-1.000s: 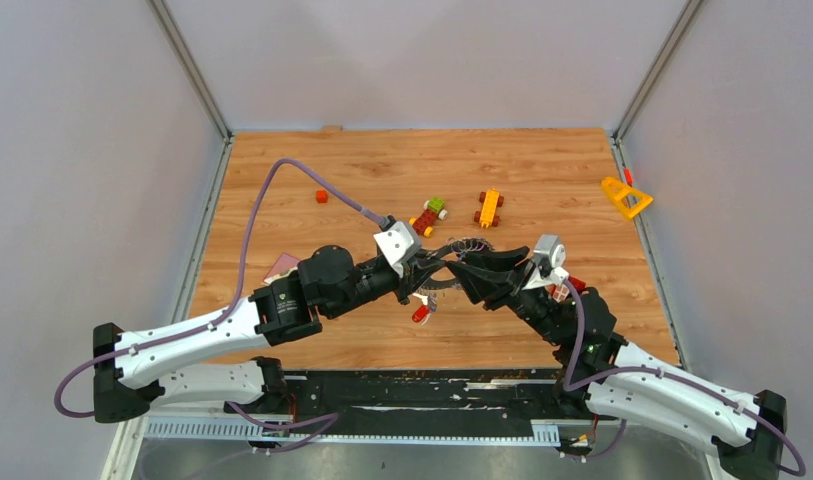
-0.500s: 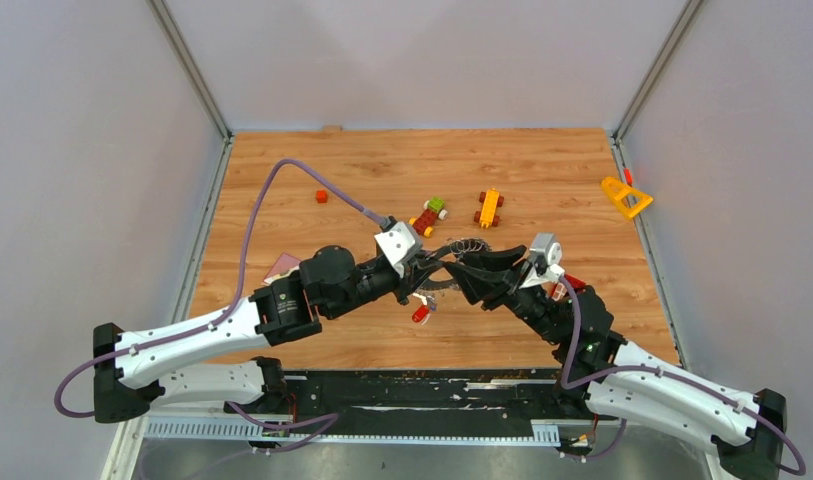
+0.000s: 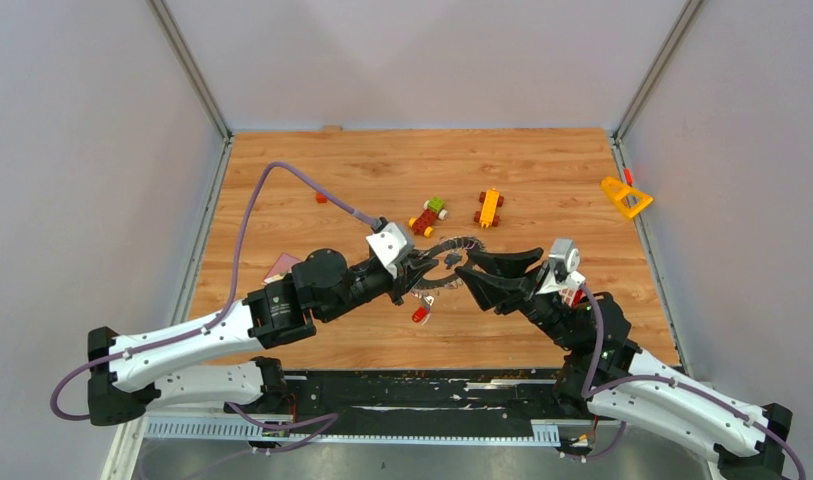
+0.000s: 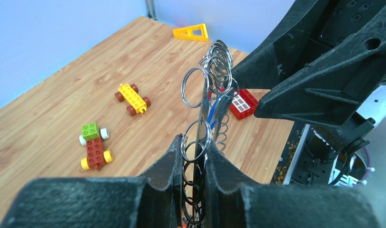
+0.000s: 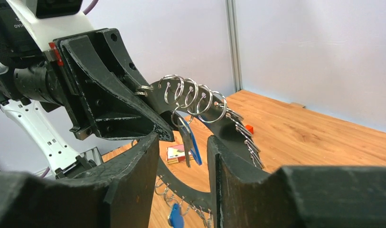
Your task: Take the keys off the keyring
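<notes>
Left hand [image 4: 193, 153] pinches the keyring [image 4: 201, 111] edge; right hand [image 5: 182, 140] gapes beside it.

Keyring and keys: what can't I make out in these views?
- Top external: keys too small to count; the left gripper covers part of the keyring.
- Left wrist: keyring seen edge-on, its lower part hidden between the fingers.
- Right wrist: the right gripper blocks the ring's lower arc; the lower blue key runs off the bottom edge.
</notes>
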You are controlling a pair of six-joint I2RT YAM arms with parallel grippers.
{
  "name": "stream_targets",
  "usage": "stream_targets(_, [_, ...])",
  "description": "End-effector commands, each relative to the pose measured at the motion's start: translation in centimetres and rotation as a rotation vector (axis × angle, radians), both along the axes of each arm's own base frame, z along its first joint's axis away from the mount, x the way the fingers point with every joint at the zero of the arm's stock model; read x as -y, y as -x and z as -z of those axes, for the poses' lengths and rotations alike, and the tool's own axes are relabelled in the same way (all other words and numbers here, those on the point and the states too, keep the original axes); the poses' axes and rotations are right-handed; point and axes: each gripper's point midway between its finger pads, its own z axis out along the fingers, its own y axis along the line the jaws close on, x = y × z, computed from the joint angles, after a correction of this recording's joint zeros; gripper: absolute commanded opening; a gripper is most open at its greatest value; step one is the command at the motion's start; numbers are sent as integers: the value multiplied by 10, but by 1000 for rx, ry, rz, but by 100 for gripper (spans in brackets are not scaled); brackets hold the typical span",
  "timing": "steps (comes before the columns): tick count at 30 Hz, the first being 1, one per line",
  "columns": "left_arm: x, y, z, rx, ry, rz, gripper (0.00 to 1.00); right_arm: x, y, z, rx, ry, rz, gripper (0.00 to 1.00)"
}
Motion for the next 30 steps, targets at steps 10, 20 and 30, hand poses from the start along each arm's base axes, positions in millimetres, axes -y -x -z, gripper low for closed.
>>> stream_targets(10, [-5, 1, -19, 13, 63, -9, 0, -5, 3, 3, 5, 19, -29, 31])
stream_targets(20, [2, 10, -20, 15, 61, 49, 0, -16, -1, 7, 10, 46, -39, 36])
stream_targets(30, [5, 12, -19, 13, 56, 70, 0, -22, -3, 4, 24, 49, -45, 34])
